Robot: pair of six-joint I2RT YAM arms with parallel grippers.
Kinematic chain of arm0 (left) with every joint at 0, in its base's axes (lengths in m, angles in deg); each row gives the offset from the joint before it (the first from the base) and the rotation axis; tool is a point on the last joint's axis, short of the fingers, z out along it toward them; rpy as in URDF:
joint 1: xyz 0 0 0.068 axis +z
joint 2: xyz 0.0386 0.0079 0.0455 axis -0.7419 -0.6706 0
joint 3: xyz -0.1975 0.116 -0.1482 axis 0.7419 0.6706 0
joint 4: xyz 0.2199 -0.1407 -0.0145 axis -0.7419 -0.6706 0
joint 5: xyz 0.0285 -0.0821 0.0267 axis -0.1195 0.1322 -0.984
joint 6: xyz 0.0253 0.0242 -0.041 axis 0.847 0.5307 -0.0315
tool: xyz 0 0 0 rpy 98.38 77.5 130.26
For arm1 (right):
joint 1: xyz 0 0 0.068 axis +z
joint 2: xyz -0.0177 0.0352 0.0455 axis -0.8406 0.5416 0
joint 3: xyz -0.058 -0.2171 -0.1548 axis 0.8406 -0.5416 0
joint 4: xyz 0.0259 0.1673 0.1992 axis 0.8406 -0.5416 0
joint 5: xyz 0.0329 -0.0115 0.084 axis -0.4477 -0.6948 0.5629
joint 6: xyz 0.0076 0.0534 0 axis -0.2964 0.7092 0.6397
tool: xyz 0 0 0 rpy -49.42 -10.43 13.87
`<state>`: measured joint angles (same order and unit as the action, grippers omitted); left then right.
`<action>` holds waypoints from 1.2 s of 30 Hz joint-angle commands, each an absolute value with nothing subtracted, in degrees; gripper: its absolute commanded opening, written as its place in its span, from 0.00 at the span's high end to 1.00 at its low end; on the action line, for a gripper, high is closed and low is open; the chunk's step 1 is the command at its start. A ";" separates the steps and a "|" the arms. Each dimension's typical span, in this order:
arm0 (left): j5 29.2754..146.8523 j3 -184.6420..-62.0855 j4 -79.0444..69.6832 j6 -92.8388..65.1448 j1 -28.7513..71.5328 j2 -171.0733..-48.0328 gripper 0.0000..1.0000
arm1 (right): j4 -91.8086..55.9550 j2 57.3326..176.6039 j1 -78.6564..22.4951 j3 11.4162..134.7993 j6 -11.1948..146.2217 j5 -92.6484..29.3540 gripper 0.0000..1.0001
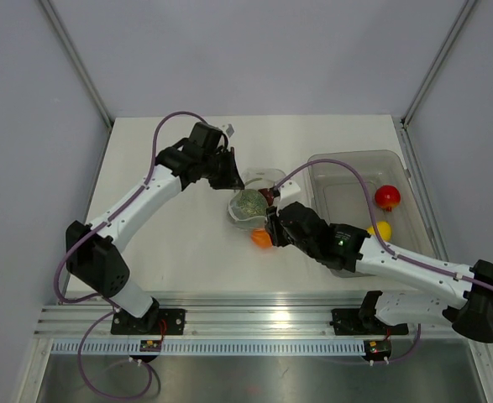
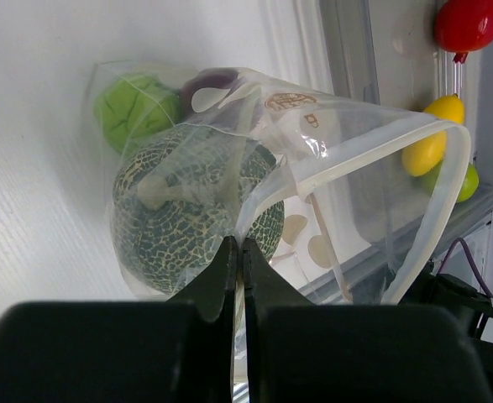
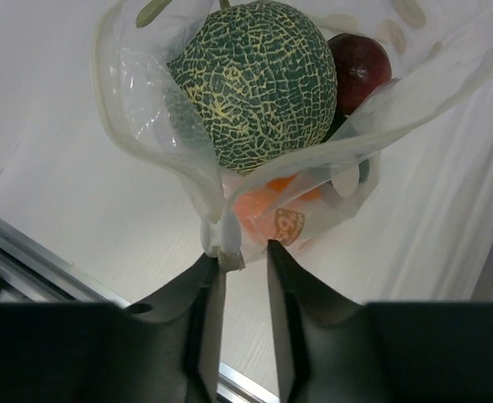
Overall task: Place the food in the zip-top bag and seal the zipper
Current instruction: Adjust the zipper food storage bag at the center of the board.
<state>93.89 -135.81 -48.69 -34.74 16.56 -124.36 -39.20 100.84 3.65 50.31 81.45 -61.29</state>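
Note:
The dotted zip-top bag (image 1: 250,204) lies mid-table with its mouth open. In it are the netted melon (image 2: 196,210), a green round (image 2: 133,105) and the dark plum (image 3: 359,63). My left gripper (image 2: 238,248) is shut on the zipper (image 2: 347,155) strip at the bag's rim; it also shows from above (image 1: 232,176). My right gripper (image 3: 242,252) is open at the bag's near corner, whose tab touches the left fingertip (image 3: 215,264). The orange (image 1: 261,238) lies in the bag too, by my right gripper (image 1: 273,222); the right wrist view shows it through the plastic (image 3: 267,201).
A grey translucent tub (image 1: 330,168) stands right of the bag. It holds a red fruit (image 1: 387,197) and a yellow one (image 1: 380,229); a green one (image 2: 466,180) shows in the left wrist view. The metal rail (image 1: 254,319) runs along the near edge.

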 commanded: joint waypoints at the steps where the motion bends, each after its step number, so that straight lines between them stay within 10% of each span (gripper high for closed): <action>1: 92.02 -134.25 -46.60 -35.66 15.90 -121.07 1.00 | -33.07 101.19 4.23 50.47 81.79 -66.18 0.71; 5: 89.39 -132.85 -46.60 -36.46 15.46 -119.14 0.97 | -31.31 101.89 4.23 50.65 80.21 -68.72 1.00; 19: 79.98 -131.87 -52.39 -29.71 14.05 -108.16 0.44 | -32.27 102.42 -13.08 53.90 65.72 -40.00 1.00; 36: 92.11 -131.35 -50.65 -3.06 2.01 -111.31 0.42 | -25.32 94.69 -13.79 46.87 58.50 -35.60 1.00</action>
<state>90.87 -130.31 -52.21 -7.68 3.03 -109.67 -27.70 96.03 -13.33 45.35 60.19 -36.89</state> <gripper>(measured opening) 0.578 0.010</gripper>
